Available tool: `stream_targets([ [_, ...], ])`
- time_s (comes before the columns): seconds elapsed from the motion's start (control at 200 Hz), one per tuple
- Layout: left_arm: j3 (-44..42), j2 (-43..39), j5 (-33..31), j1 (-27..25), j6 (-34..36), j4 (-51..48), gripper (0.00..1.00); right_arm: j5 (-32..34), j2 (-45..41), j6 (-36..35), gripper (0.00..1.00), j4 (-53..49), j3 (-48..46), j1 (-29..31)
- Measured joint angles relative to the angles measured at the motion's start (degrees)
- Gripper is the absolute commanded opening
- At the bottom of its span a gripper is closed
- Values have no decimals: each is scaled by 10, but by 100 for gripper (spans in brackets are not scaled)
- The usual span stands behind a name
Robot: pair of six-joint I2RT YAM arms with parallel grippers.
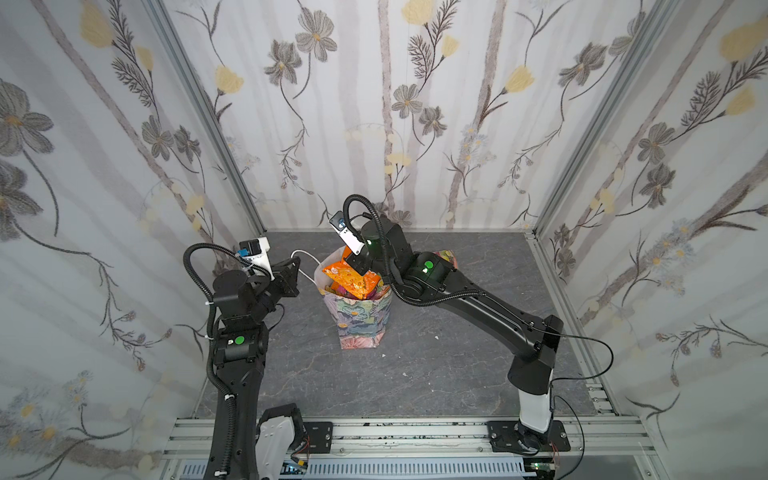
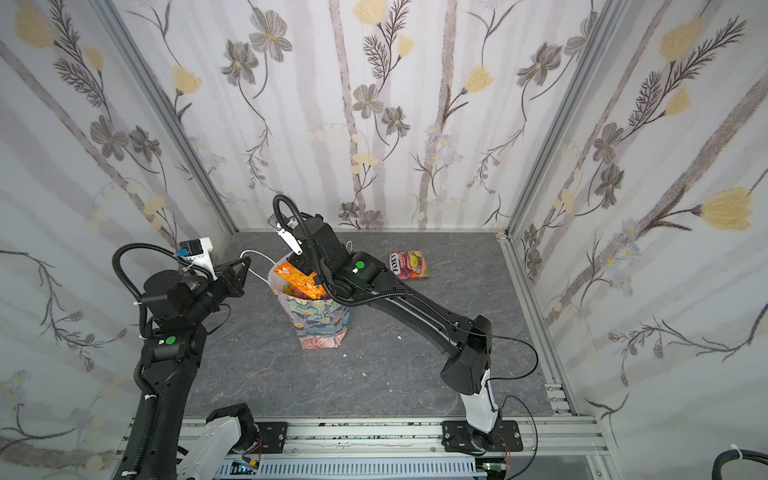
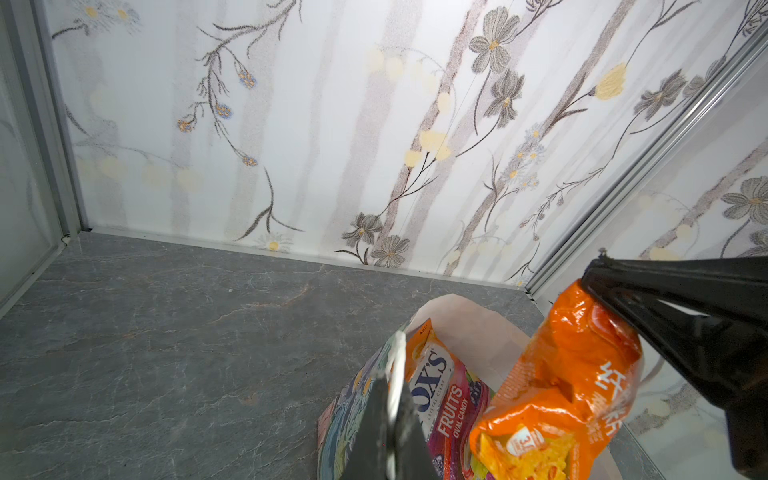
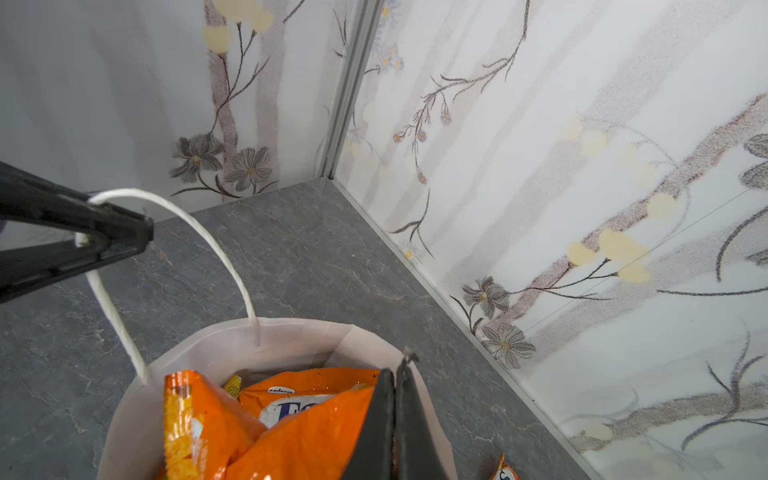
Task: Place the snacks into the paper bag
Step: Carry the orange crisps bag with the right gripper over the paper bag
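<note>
We are clamping our right gripper (image 4: 401, 370) tight on the top edge of the orange pouch (image 3: 573, 374), holding it over the mouth of the paper bag (image 1: 363, 322) with its lower end already dipping among the packs inside. Our left gripper (image 4: 124, 239) is pinched together on the white cord handle (image 4: 216, 245), and we judge this is holding that side of the mouth open. The bag is looking nearly full, so we are aiming to push the pouch down beside the upright FOX'S fruits pouch (image 3: 440, 395) before letting go. A release this high would probably leave it perched on the rim. The pull on the cord should be gentle, or the light bag could tip. The pouch is showing glossy, crumpled orange foil with white lettering and a yellow snack picture. The bag is standing upright in the middle of the gray tabletop (image 1: 436, 365), pastel floral outside and white inside. One FOX'S pack (image 2: 409, 264) is lying flat well apart from it, beyond the right arm near the back wall, not yet bagged.
</note>
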Motion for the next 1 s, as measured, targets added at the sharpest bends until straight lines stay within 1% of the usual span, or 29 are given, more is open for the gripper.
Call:
stream_targets([
  [0.105, 0, 0, 0, 0, 0, 0, 0, 22, 5, -9, 0, 2, -9, -1],
  [0.225, 0, 0, 0, 0, 0, 0, 0, 24, 7, -10, 0, 1, -12, 0],
  [0.345, 0, 0, 0, 0, 0, 0, 0, 13, 6, -14, 0, 1, -13, 3],
  [0.45, 0, 0, 0, 0, 0, 0, 0, -10, 5, -21, 0, 0, -22, 6],
  [0.664, 0, 0, 0, 0, 0, 0, 0, -25, 18, -46, 0, -18, -25, 19],
  [0.694, 0, 0, 0, 0, 0, 0, 0, -25, 20, -50, 6, -24, -25, 20],
  [0.759, 0, 0, 0, 0, 0, -1, 0, -29, 24, -50, 13, -32, -25, 21],
  [0.804, 0, 0, 0, 0, 0, -1, 0, -31, 25, -50, 31, -35, -25, 20],
  [0.819, 0, 0, 0, 0, 0, -1, 0, -32, 26, -50, 35, -35, -25, 20],
  [0.874, 0, 0, 0, 0, 0, -1, 0, -43, 27, -50, 42, -35, -24, 20],
  [0.919, 0, -1, 0, 0, 0, -1, 0, -44, 29, -50, 50, -36, -23, 19],
  [0.999, 0, -1, 0, 0, 0, -1, 0, -56, 34, -50, 53, -36, -14, 19],
])
